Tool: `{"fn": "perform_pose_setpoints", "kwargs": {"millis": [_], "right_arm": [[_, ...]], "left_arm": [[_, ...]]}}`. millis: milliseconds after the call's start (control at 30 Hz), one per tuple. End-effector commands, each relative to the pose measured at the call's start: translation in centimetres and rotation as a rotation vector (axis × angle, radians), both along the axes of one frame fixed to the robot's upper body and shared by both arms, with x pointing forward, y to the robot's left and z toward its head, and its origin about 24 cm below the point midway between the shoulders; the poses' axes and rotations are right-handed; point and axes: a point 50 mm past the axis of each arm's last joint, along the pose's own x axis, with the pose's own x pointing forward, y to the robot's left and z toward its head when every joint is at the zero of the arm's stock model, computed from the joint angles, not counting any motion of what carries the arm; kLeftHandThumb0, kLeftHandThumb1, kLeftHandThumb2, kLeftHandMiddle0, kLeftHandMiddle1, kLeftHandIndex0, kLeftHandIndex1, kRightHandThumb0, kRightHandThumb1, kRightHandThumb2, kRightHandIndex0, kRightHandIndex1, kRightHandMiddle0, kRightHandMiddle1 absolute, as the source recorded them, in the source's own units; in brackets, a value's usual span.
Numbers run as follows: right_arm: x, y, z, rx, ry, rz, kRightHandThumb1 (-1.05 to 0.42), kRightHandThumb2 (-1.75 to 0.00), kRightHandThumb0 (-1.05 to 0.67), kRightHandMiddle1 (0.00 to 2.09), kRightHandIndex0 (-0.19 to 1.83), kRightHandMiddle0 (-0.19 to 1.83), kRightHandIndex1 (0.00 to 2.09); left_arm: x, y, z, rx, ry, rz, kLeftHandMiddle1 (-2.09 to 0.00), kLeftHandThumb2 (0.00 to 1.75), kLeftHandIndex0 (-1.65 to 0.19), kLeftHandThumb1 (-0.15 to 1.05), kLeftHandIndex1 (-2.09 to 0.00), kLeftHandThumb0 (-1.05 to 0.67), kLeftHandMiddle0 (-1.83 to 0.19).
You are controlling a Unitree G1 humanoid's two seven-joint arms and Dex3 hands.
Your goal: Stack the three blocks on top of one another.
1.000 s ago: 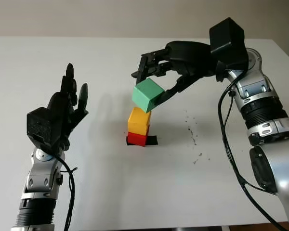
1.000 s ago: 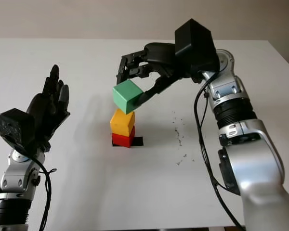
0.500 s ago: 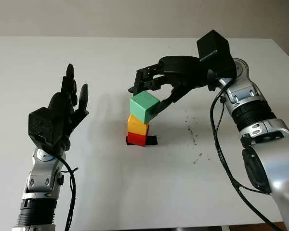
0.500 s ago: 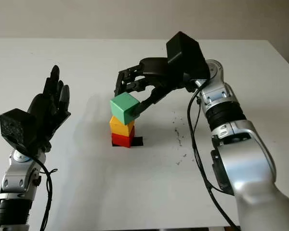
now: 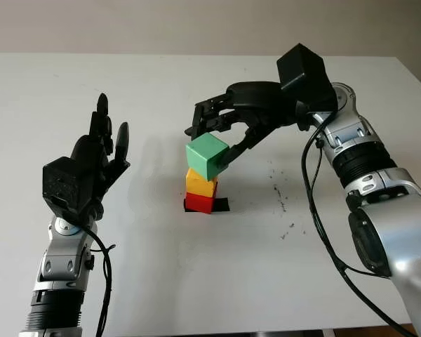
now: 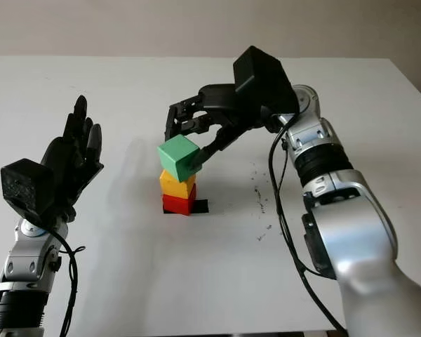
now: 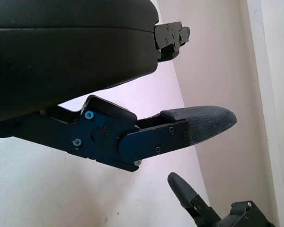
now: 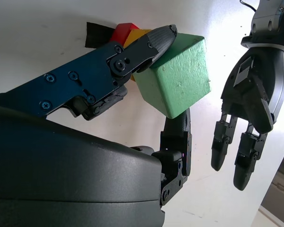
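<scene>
Fingers (image 8: 156, 40) of my right hand (image 5: 221, 130) pinched the green block (image 5: 206, 156), tilted, just above the yellow block (image 5: 201, 185) on the red block (image 5: 200, 203). Black tape (image 5: 222, 204) marked the white table (image 5: 196, 267). My left hand (image 5: 91, 165) was open, raised well apart.

Near the middle of the frame, a mint-green block (image 5: 207, 156) is seen above a yellow block (image 5: 201, 184) and a red block (image 5: 200, 203). A black patch (image 5: 222, 204) is seen under the red one. The desk (image 5: 196, 274) is plain white, flecked with small dark specks (image 5: 281, 200) right of centre. Both the right hand (image 5: 221, 133) and the left hand (image 5: 102, 151) are black, on silver-grey arms.
</scene>
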Motion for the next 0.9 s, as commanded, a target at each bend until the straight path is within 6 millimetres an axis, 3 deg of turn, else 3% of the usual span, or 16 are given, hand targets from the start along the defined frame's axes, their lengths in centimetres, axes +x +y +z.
{"fn": "perform_pose_setpoints", "kwargs": {"millis": [0,533,633,733,867], "right_arm": [[0.09,0.37,0.94,0.005,-0.034,0.009,-0.94,-0.06,-0.51,1.53,0.29,0.38,0.04],[0.13,0.29,0.89,-0.024,-0.060,0.000,-0.91,-0.05,-0.51,1.47,0.26,0.35,0.04],[0.13,0.22,0.90,-0.062,-0.075,-0.003,-0.87,-0.04,-0.57,1.27,0.21,0.16,0.02],[0.07,0.11,1.02,-0.109,-0.099,0.000,-0.84,-0.05,-0.67,0.92,0.11,0.02,0.02],[-0.05,-0.01,1.12,-0.139,-0.098,0.017,-0.83,-0.05,-0.73,0.54,-0.04,-0.07,0.01]], "left_arm": [[-0.05,-0.11,0.23,0.007,-0.016,-0.005,-0.05,0.65,0.16,1.05,-0.05,-0.83,0.16],[-0.02,-0.18,0.13,-0.001,-0.016,0.001,-0.06,0.65,0.15,1.05,-0.06,-0.83,0.15],[-0.03,-0.21,0.14,-0.004,-0.017,0.005,-0.06,0.64,0.15,1.05,-0.06,-0.83,0.14],[-0.03,-0.22,0.13,0.001,-0.016,0.002,-0.06,0.65,0.15,1.05,-0.06,-0.83,0.15],[-0.04,-0.26,0.13,0.005,-0.011,0.002,-0.05,0.65,0.16,1.05,-0.05,-0.83,0.15]]}}
